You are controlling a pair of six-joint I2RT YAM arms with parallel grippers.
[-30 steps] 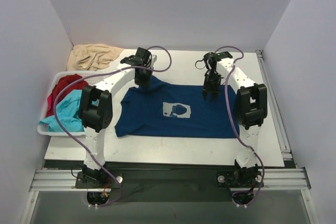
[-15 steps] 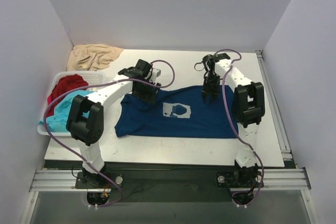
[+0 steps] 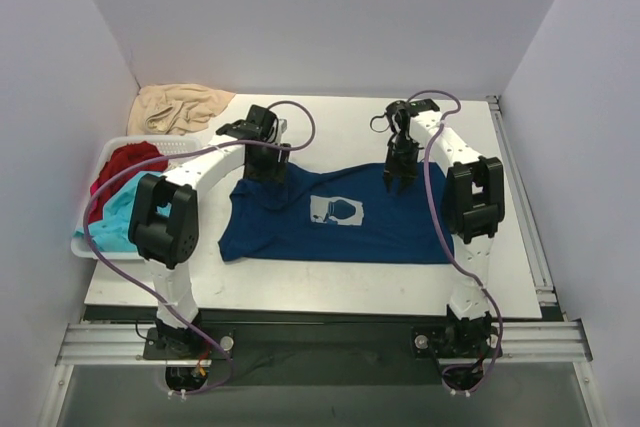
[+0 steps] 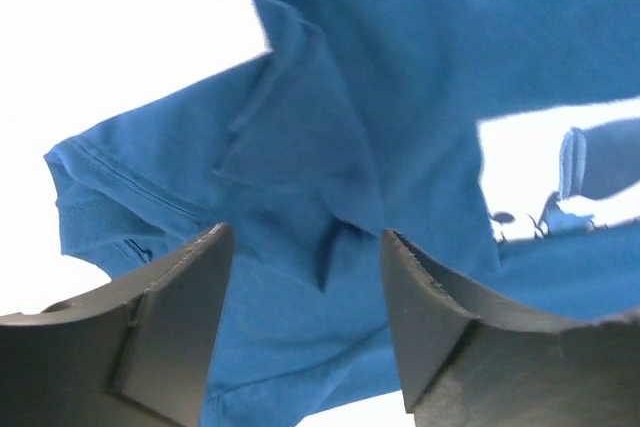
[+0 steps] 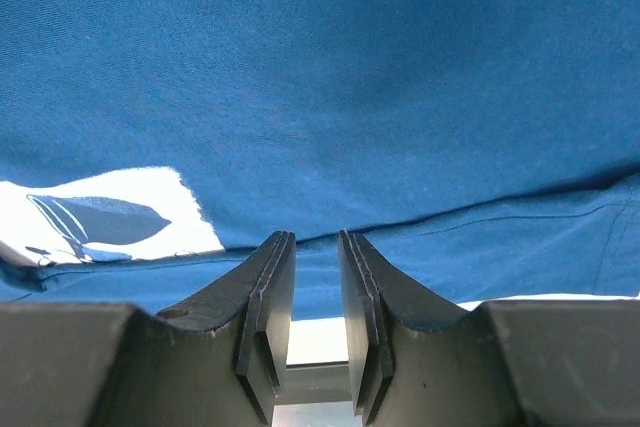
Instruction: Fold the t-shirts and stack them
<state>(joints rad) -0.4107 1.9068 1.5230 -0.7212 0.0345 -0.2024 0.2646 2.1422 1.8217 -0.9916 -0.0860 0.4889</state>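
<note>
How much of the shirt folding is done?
Barely started. Nothing is stacked yet. The blue shirt lies spread on the table. The left gripper hangs open above it near one sleeve. The right gripper sits at its far edge, fingers close together. The red shirt and the turquoise shirt wait in the basket.

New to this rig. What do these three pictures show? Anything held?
Two robot arms with two-finger grippers stand at the near edge of a table. The wide picture looks down from above; the others come from wrist cameras, the dark wedges being each arm's fingers. A navy t-shirt with a pale print lies spread there. A basket at left holds a red shirt and a turquoise shirt; beige cloth lies behind it. The left gripper is open, holding nothing. The right gripper is nearly closed at the shirt's far edge; whether it pinches cloth is unclear.
</note>
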